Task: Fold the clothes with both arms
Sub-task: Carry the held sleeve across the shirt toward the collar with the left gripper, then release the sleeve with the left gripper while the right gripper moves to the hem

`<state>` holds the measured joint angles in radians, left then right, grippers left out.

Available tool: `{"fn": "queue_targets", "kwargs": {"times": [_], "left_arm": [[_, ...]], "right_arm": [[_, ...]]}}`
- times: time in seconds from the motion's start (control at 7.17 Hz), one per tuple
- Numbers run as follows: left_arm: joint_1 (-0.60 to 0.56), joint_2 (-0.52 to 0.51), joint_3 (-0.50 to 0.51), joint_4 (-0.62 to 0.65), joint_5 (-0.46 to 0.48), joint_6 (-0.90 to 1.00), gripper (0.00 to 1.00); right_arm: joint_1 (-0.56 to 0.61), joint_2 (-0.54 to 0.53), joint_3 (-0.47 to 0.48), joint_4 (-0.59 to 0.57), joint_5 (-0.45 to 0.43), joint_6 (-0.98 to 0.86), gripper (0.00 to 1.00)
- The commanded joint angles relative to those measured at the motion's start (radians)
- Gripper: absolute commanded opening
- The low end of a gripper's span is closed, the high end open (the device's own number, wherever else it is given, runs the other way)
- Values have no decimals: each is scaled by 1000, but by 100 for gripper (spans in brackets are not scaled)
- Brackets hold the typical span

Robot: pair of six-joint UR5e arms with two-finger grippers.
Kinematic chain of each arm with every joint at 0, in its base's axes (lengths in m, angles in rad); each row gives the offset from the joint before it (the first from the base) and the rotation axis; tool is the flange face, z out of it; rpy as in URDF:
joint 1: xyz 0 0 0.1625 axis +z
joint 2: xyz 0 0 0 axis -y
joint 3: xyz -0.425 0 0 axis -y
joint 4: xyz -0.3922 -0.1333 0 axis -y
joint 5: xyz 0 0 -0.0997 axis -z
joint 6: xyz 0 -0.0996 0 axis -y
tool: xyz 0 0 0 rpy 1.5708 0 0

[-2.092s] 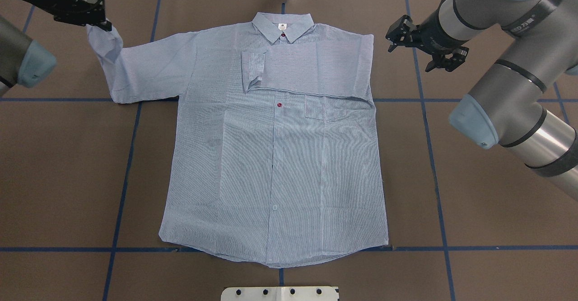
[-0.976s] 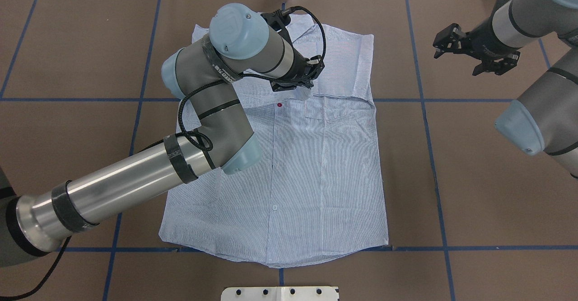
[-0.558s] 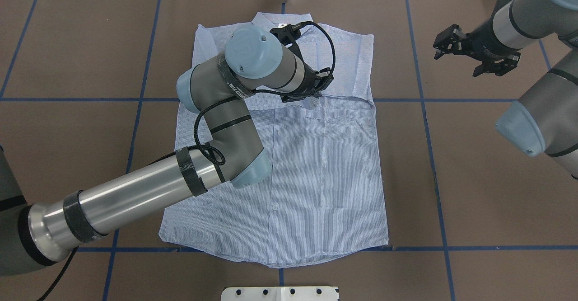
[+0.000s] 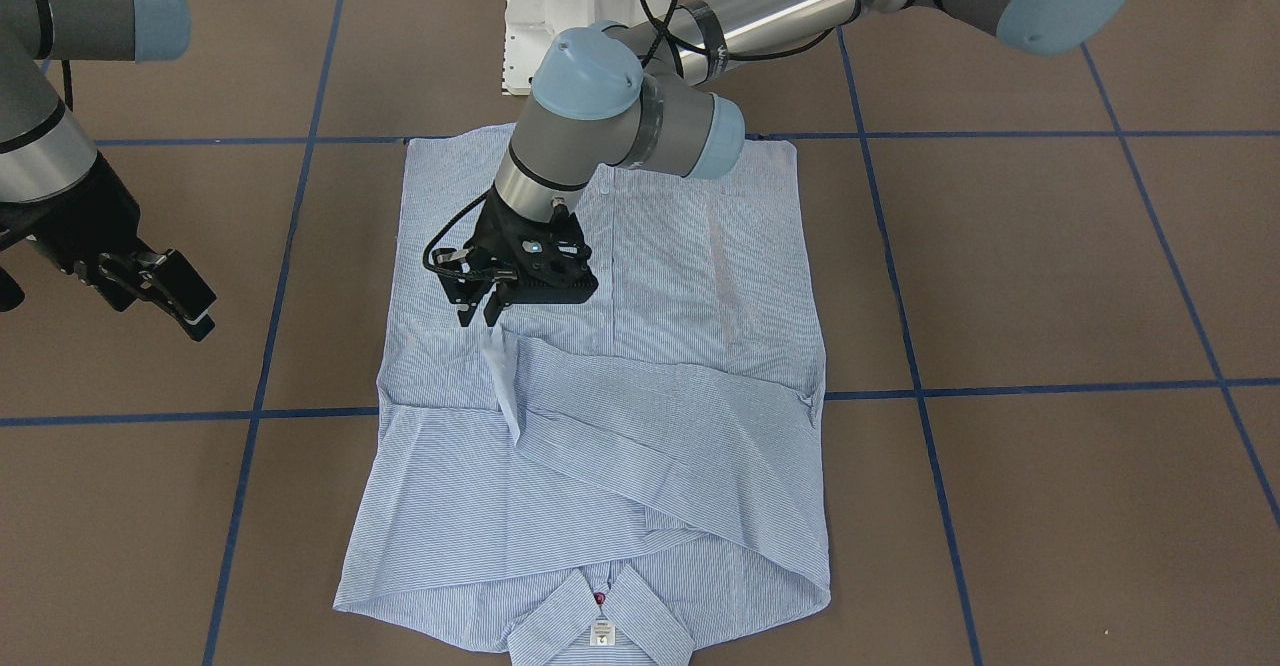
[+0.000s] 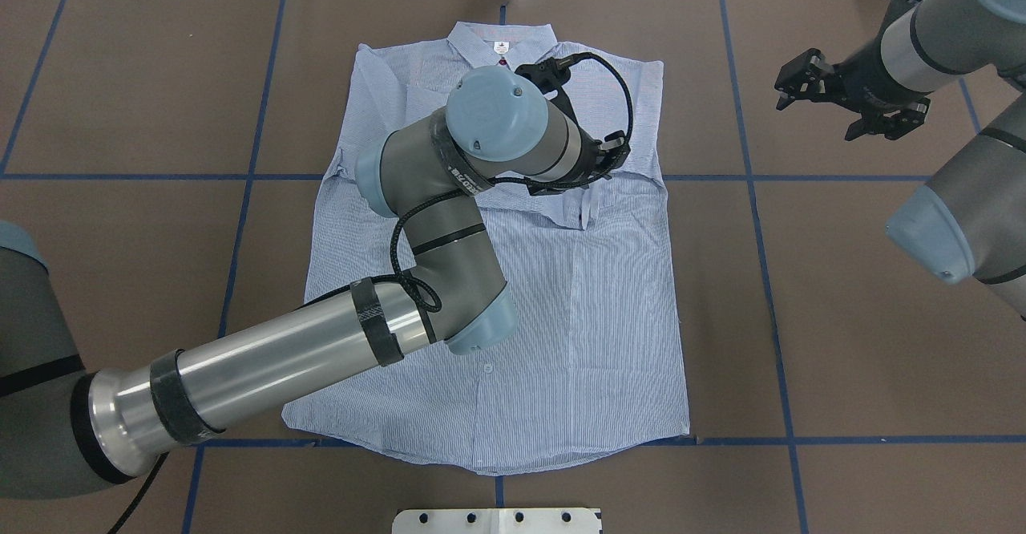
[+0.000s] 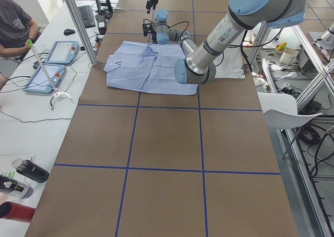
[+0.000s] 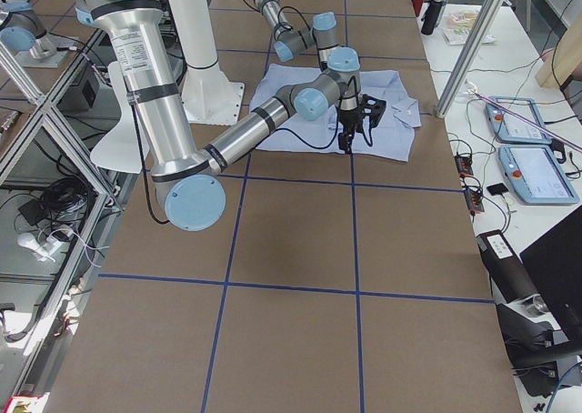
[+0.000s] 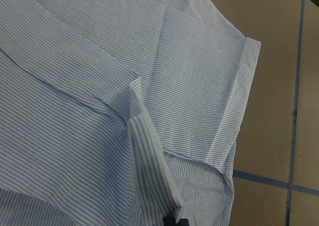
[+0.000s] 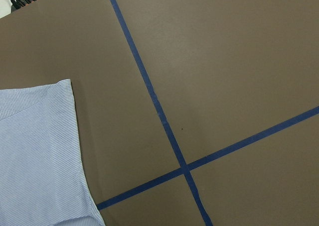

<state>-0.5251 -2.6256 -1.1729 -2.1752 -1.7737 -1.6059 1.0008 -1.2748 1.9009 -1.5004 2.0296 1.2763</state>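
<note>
Surface: brown table (image 5: 842, 317), marked into squares by blue tape lines (image 5: 769, 277). In the overhead view the striped shirt (image 5: 577, 341) is lying flat at frame centre, front side up. Its long axis is running top to bottom of the frame, with the collar (image 5: 501, 41) pointing to the top edge and the hem (image 5: 497, 458) to the bottom. Both sleeves are lying folded across the chest. One sleeve cuff (image 5: 587, 209) is being released from the opening jaws of the left gripper (image 4: 482, 318), just above the chest fabric. The right gripper (image 5: 822, 109) is hanging at upper right over the table with its jaws spread, well apart from the shirt.
</note>
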Motion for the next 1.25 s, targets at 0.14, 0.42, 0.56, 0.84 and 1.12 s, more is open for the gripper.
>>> {"fn": "queue_targets", "kwargs": {"times": [0.14, 0.42, 0.56, 0.84, 1.12], "left_arm": [[25, -51, 21, 2, 51, -17, 92], [20, 26, -112, 20, 45, -34, 92], [16, 149, -269, 35, 43, -32, 90], [-7, 423, -599, 51, 37, 36, 86], [-91, 577, -780, 130, -62, 197, 86]], "right_arm": [[-23, 2, 13, 0, -5, 18, 100], [-103, -3, 62, 2, -17, 88, 100], [-184, -5, 93, 0, -67, 204, 100], [-340, -14, 173, -1, -149, 454, 100], [-593, -93, 288, -7, -399, 686, 99]]}}
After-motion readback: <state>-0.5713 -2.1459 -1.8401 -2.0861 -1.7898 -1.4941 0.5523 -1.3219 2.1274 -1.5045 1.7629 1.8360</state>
